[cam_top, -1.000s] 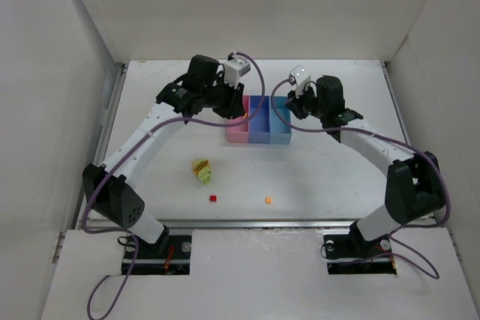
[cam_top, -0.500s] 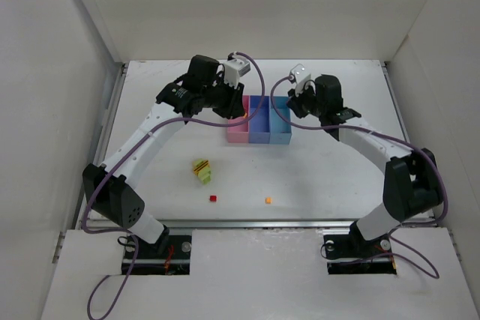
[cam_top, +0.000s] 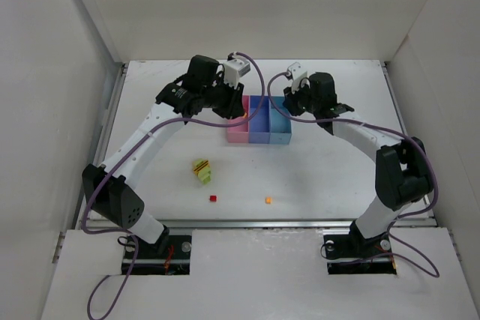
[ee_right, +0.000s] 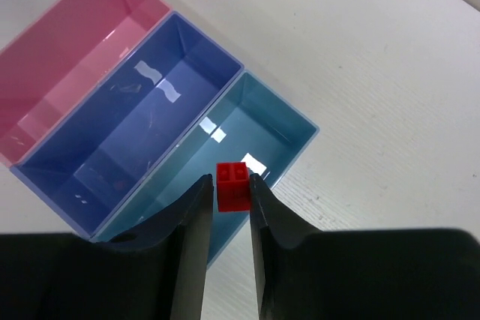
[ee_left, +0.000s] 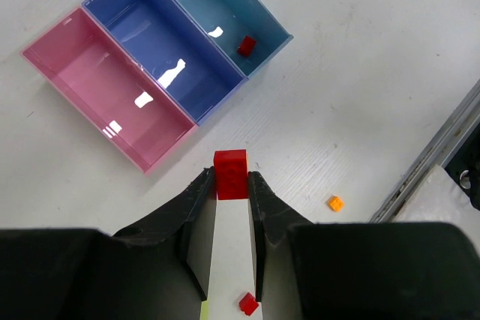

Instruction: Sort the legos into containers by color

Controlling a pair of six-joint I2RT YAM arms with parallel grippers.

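Note:
My left gripper (ee_left: pixel 230 179) is shut on a red lego (ee_left: pixel 230 164), held above the table just in front of the pink bin (ee_left: pixel 105 80) of the containers (cam_top: pixel 259 137). My right gripper (ee_right: pixel 230 180) is opening to let go of another red lego (ee_right: pixel 233 194), hanging over the light blue bin (ee_right: pixel 262 121). One more red lego (ee_left: pixel 246 45) lies inside that bin near its near end. On the table lie a small red lego (cam_top: pixel 213 198), an orange lego (cam_top: pixel 268 200) and a yellow-green clump (cam_top: pixel 201 171).
The blue-violet bin (ee_left: pixel 161 54) sits between the pink and light blue ones. White walls stand close on the left, right and back. A metal rail (ee_left: pixel 442 155) runs along the table's near edge, beyond the orange lego (ee_left: pixel 335 203).
My right gripper has shifted a little left and farther back over the light blue bin, now letting go of its red lego. The left arm has not moved.

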